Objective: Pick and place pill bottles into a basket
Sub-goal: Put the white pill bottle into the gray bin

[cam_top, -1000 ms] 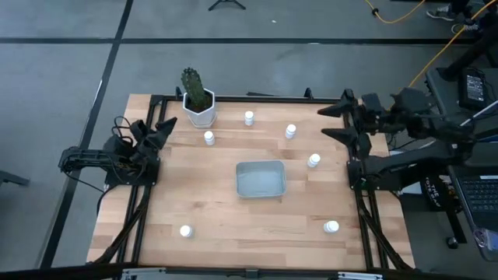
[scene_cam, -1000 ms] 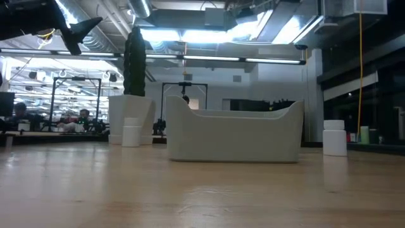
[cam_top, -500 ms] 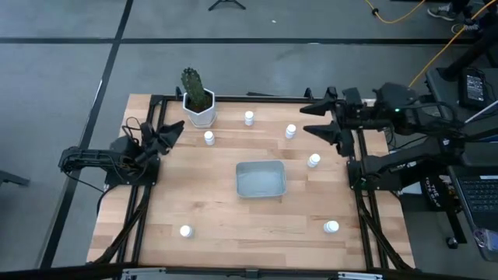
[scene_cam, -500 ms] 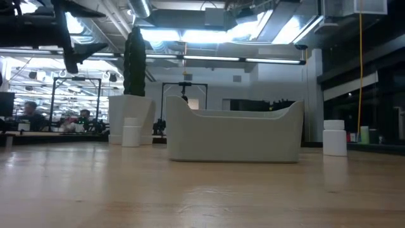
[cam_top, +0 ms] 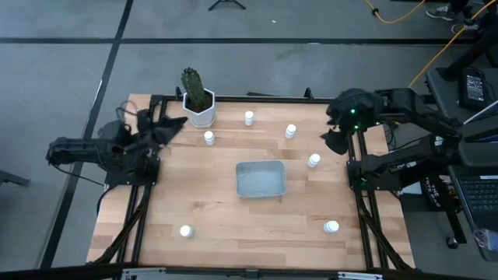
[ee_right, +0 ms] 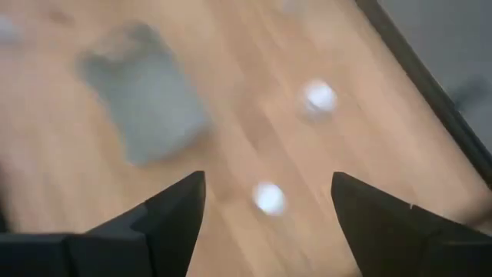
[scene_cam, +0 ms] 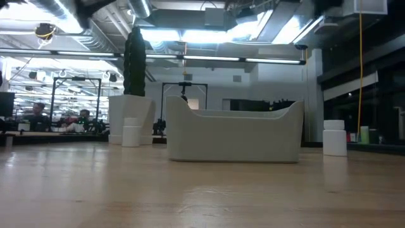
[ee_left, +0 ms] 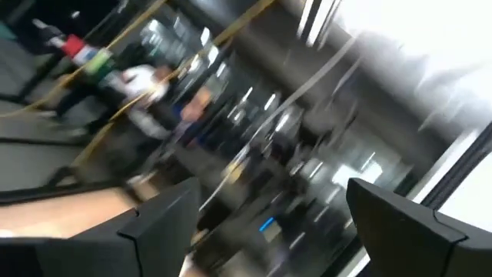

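Both arms have swung since half a second ago: my right arm has pulled in from its stretched-out pose and now bends down over the counter's [cam_top: 233,225] right edge, and my left arm has lifted its tool and turned it toward the room.

On the high view, my right tool [cam_top: 336,140] sits at about 2 o'clock from the basket [cam_top: 261,179], which lies near the middle of the counter. Its fingers [ee_right: 173,223] stand apart in the right wrist view, holding nothing, with bare wood and two bottles showing between them.

The nearest bottle [cam_top: 313,161] stands at 3 o'clock from the basket, just beside its right end, and at about 7 o'clock from my right tool, close but apart. A second bottle [cam_top: 290,131] is at 9 o'clock from that tool, farther off. A third [cam_top: 249,118] and a fourth [cam_top: 208,138] stand toward 12 and 11 o'clock of the basket, the fourth near the cactus pot [cam_top: 199,109]. Two more, one [cam_top: 185,231] at 7 o'clock and one [cam_top: 331,227] at 4 o'clock, lie well apart from both tools.

My left tool [cam_top: 159,128] hangs at the counter's left edge, at 10 o'clock from the basket, with its fingers [ee_left: 161,223] spread and nothing between them; its camera sees only the blurred room.

From counter height I see the basket [scene_cam: 234,133] empty above its rim, a bottle [scene_cam: 335,137] to its right and another [scene_cam: 131,133] to its left.
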`<action>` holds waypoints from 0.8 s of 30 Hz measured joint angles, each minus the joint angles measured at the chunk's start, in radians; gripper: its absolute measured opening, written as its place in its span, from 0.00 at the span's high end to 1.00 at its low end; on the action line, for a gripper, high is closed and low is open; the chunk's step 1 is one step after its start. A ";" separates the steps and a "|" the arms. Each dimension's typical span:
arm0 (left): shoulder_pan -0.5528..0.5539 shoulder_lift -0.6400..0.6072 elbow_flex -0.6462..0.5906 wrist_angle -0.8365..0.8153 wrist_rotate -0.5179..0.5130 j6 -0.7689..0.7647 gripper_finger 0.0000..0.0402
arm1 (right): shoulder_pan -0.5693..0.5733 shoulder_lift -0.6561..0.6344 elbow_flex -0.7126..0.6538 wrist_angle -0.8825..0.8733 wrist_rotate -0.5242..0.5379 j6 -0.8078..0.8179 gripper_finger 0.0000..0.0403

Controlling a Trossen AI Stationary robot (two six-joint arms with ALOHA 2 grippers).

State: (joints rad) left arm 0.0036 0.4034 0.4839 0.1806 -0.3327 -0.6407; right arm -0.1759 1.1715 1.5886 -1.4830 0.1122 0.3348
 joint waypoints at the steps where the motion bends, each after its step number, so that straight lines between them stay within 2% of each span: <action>1: 0.000 0.061 0.055 -0.052 0.003 0.051 0.20 | -0.004 -0.009 -0.027 -0.008 0.026 0.015 0.30; 4: 0.000 0.228 0.205 -0.173 -0.024 0.210 0.20 | -0.010 -0.039 -0.120 0.037 0.053 0.073 0.30; 8: 0.000 0.400 0.331 -0.194 -0.083 0.360 0.20 | -0.009 -0.058 -0.267 0.077 0.050 0.150 0.30; 11: 0.002 0.486 0.387 -0.191 -0.116 0.415 0.20 | -0.009 -0.057 -0.386 0.109 -0.013 0.185 0.27; 14: 0.017 0.541 0.408 -0.194 -0.114 0.424 0.20 | -0.009 -0.055 -0.514 0.213 -0.125 0.196 0.22; 16: 0.026 0.563 0.410 -0.194 -0.112 0.410 0.20 | -0.009 -0.054 -0.588 0.263 -0.157 0.213 0.19; 19: 0.040 0.588 0.410 -0.193 -0.092 0.375 0.20 | -0.009 -0.054 -0.677 0.335 -0.166 0.239 0.17; 24: 0.063 0.615 0.410 -0.191 0.001 0.332 0.20 | -0.010 -0.054 -0.763 0.400 -0.160 0.267 0.17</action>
State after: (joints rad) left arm 0.0664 1.0183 0.8944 -0.0106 -0.3314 -0.3090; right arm -0.1861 1.1175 0.8253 -1.0832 -0.0473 0.6014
